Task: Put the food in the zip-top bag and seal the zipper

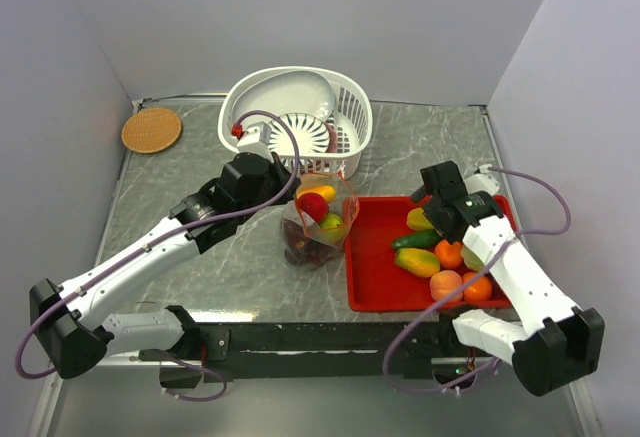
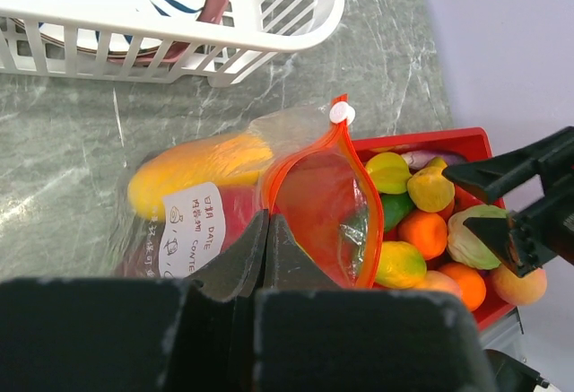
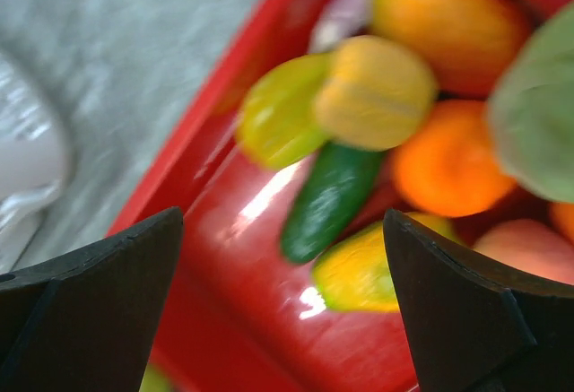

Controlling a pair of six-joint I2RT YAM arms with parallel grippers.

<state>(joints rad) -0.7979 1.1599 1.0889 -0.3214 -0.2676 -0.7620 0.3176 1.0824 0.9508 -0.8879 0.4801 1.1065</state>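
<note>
Left tool (image 2: 269, 241) pinched shut on zip-top bag (image 1: 318, 225) rim, bag on desk (image 1: 420, 147) beside red tray (image 1: 372, 287); right tool (image 3: 282, 220) open above food (image 1: 437, 260) in tray; risk: thin film slips, mouth sags, next piece bounces out.

Both arms are glossy white shells with black joint housings: the left arm (image 1: 130, 267) at the top view's lower left, the right arm (image 1: 520, 277) at its lower right. A mauve cable (image 1: 560, 212) loops along each. The left tool (image 2: 269, 248) and right tool (image 3: 282, 222) have matte black wedge fingers (image 3: 99, 302).
</note>
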